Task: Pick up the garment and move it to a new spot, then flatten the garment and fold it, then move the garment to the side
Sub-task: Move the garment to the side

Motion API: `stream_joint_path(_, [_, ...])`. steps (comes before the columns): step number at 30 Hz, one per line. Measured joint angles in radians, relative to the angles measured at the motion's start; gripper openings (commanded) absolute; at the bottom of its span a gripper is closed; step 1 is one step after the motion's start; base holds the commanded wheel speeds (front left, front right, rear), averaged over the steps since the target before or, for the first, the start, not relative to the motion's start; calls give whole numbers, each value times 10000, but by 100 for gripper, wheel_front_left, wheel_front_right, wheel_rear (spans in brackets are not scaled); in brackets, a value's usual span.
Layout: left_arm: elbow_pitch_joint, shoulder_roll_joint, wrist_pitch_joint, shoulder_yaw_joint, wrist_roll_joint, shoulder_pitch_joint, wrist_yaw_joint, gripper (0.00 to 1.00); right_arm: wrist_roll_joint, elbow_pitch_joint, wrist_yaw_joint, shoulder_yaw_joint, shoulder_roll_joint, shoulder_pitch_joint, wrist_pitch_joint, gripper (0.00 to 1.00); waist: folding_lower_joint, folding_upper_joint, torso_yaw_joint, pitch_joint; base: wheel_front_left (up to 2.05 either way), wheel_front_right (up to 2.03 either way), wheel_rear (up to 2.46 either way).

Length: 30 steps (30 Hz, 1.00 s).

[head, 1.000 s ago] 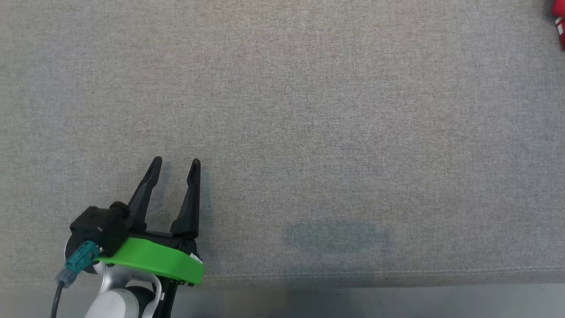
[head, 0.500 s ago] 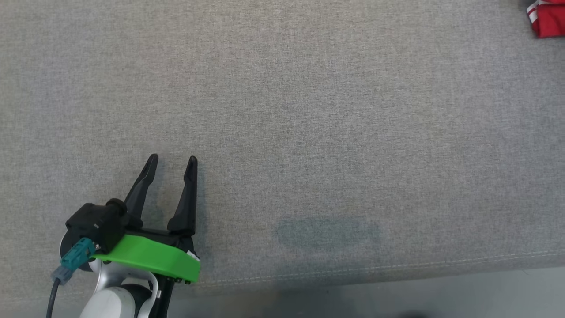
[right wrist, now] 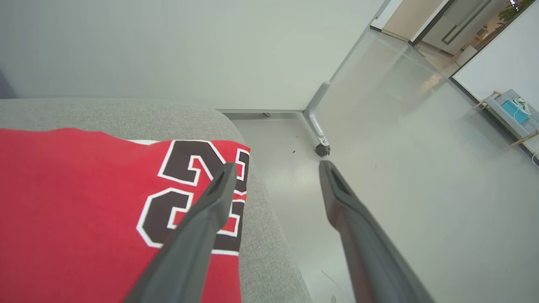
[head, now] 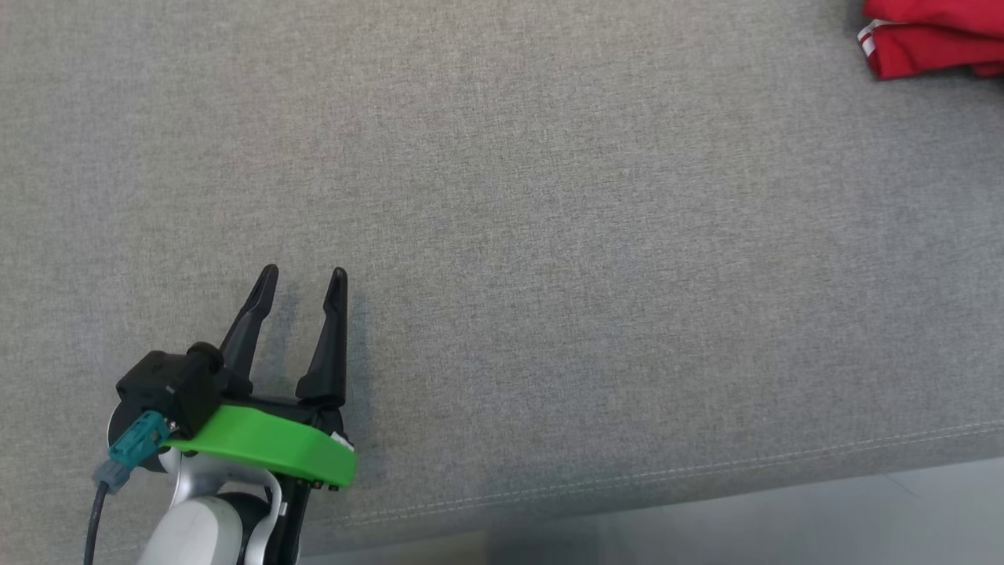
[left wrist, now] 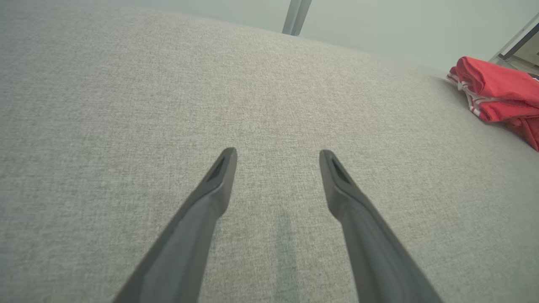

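Observation:
The garment [head: 933,35] is red with white trim and lies folded at the far right corner of the grey fabric surface [head: 502,235]. From the left wrist it is a red bundle [left wrist: 499,90] at the right edge. The right wrist view looks down on its flat red face with a black, white-edged number [right wrist: 84,202]. My left gripper [head: 302,276] rests open over bare grey fabric at the lower left, far from the garment, nothing between its fingers [left wrist: 278,158]. My right gripper [right wrist: 278,168] is open above the surface's corner, one finger over the garment's number, the other over the floor.
The surface's stitched front edge [head: 706,471] runs along the bottom, with pale floor [head: 784,526] below it. Past the right end, pale floor [right wrist: 400,189], a grey castor leg [right wrist: 321,139] under a white partition and a doorway beyond.
The head camera has swung right: the garment shows more at the top right and the front edge now slants. The left gripper stays open in about the same spot.

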State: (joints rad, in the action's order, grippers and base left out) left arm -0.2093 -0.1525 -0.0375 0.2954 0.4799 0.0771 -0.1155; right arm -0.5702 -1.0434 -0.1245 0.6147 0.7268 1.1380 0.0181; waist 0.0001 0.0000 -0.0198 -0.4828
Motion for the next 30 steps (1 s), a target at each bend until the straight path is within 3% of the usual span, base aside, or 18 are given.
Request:
stream_joint_path(6, [389, 209, -188, 59, 69, 338, 21, 100, -13, 355, 15, -36, -464, 128, 802, 100, 0, 0, -210, 634, 0, 0, 0])
stream_joint_path(13, [861, 518, -545, 59, 232, 666, 111, 100, -715, 880, 493, -297, -1714, 14, 1578, 100, 0, 0, -418, 1541, 0, 0, 0])
stream_joint_path(20, [1659, 690, -907, -255, 420, 666, 107, 100, -1191, 1114, 894, -268, -2865, -1462, 2111, 100, 0, 0, -577, 2513, 0, 0, 0])
stream_joint_path(30, [2554, 696, -1162, -535, -105, 125, -4, 100, -1515, 1929, 1055, -274, -3806, -3427, 2293, 100, 0, 0, -659, 3833, 0, 0, 0])
